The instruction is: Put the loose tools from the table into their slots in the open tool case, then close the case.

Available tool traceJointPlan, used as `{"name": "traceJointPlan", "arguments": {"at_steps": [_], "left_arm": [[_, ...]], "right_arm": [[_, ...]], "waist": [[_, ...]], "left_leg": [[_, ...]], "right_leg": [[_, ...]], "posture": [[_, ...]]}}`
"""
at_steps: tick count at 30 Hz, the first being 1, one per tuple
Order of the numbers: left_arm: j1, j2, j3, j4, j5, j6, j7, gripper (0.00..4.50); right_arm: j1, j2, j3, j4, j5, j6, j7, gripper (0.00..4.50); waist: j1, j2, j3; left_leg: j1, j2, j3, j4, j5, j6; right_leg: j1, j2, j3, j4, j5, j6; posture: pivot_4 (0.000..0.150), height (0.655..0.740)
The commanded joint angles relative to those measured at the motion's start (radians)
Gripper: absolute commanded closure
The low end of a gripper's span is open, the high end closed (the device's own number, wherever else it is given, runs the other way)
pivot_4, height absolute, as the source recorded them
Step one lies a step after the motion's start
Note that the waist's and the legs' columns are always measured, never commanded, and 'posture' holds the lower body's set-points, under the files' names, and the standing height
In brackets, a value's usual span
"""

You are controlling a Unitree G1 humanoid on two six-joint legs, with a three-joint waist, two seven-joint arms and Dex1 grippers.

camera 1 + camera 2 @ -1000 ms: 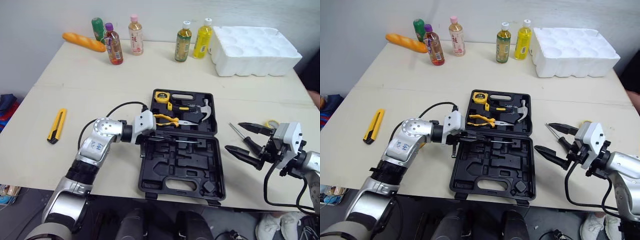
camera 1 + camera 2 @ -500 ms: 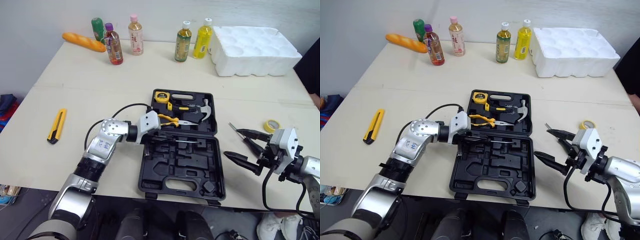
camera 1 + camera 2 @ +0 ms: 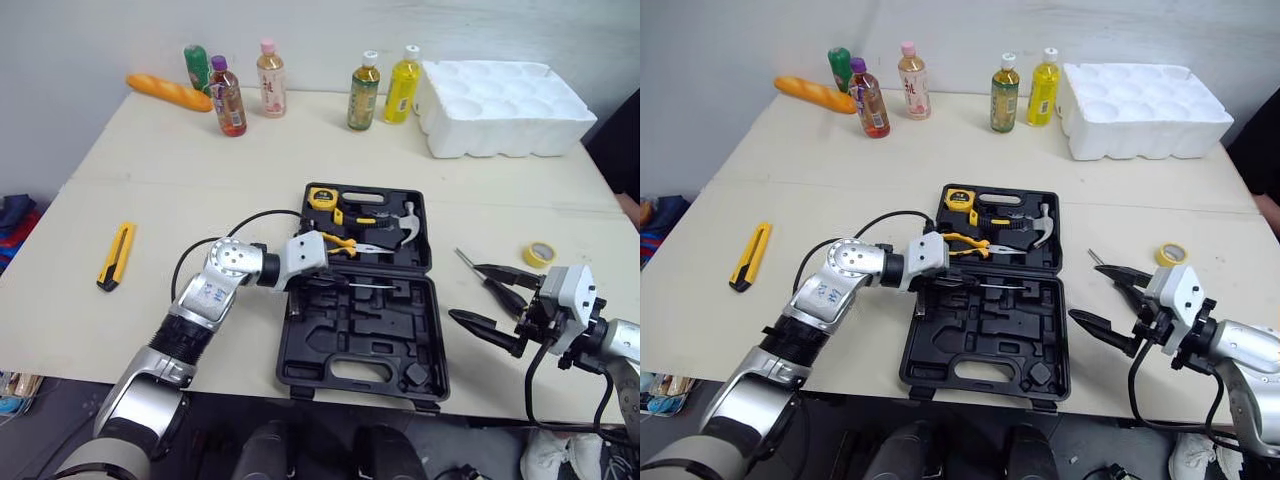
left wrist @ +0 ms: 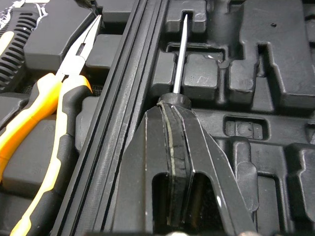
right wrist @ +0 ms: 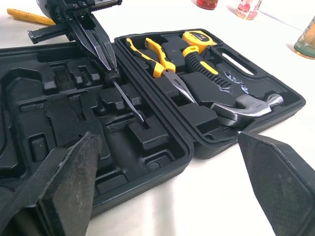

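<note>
The black tool case (image 3: 425, 330) lies open in the middle of the table. Its far half holds yellow-handled pliers (image 3: 345, 243), a hammer (image 3: 402, 224) and a yellow tape measure (image 3: 322, 196). My left gripper (image 3: 325, 283) is shut on a black-handled screwdriver (image 4: 179, 54), whose shaft lies across the moulded near half by the hinge. A second screwdriver (image 3: 472, 265) lies loose on the table right of the case. My right gripper (image 3: 465, 292) hovers open just in front of it, nothing between its fingers (image 5: 64, 182).
A yellow tape roll (image 3: 540, 253) lies at the right and a yellow utility knife (image 3: 117, 256) at the left. Several bottles (image 3: 363, 92), a bread loaf (image 3: 167, 91) and a white foam tray (image 3: 505, 95) line the back edge.
My left wrist has shifted right, closer to the case, with the screwdriver held and its shaft still over the near half. The right gripper has sunk slightly toward the front edge.
</note>
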Motion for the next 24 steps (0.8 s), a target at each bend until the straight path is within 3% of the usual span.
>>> {"name": "traceJointPlan", "arguments": {"at_steps": [1, 6, 15, 20, 24], "left_arm": [[0.075, 0.015, -0.105, 0.105, 0.103, 0.053, 0.004, 4.47], [0.088, 0.004, -0.141, 0.194, 0.153, 0.038, 0.052, 4.47], [0.109, -0.012, -0.119, 0.163, 0.115, 0.043, 0.083, 4.47], [0.084, 0.001, -0.082, 0.129, 0.103, -0.041, 0.092, 4.47], [0.065, 0.023, 0.007, 0.051, 0.007, -0.129, 0.048, 4.47]], "right_arm": [[0.006, 0.012, -0.007, -0.002, -0.002, -0.026, 0.002, 0.00], [0.000, 0.028, -0.003, 0.004, -0.007, -0.035, -0.007, 0.00], [-0.003, 0.046, 0.006, 0.008, -0.017, -0.039, -0.016, 0.00], [-0.002, 0.048, 0.003, 0.012, -0.019, -0.040, -0.017, 0.00], [0.004, 0.038, -0.007, 0.015, -0.022, -0.040, -0.012, 0.00]], "waist": [[0.000, 0.001, -0.007], [0.000, 0.009, -0.019], [0.001, 0.015, -0.039], [0.002, 0.016, -0.039], [0.000, 0.017, -0.033]], "left_leg": [[0.000, 0.000, 0.000, 0.000, 0.000, 0.000], [0.017, 0.002, 0.000, -0.001, -0.008, 0.001], [0.028, 0.006, 0.000, -0.001, -0.018, 0.000], [0.028, 0.006, 0.000, -0.001, -0.022, 0.004], [0.026, 0.007, 0.000, -0.001, -0.021, 0.004]], "right_leg": [[0.000, 0.000, 0.000, 0.000, 0.000, 0.000], [0.019, -0.002, 0.000, -0.008, 0.000, 0.000], [0.031, -0.002, 0.001, -0.015, -0.001, 0.000], [0.032, -0.002, 0.002, -0.017, -0.001, 0.000], [0.030, -0.002, 0.001, -0.019, -0.001, 0.000]], "posture": [[0.150, 0.7400], [0.150, 0.7400], [0.150, 0.7400], [0.150, 0.7400], [0.150, 0.7400]]}}
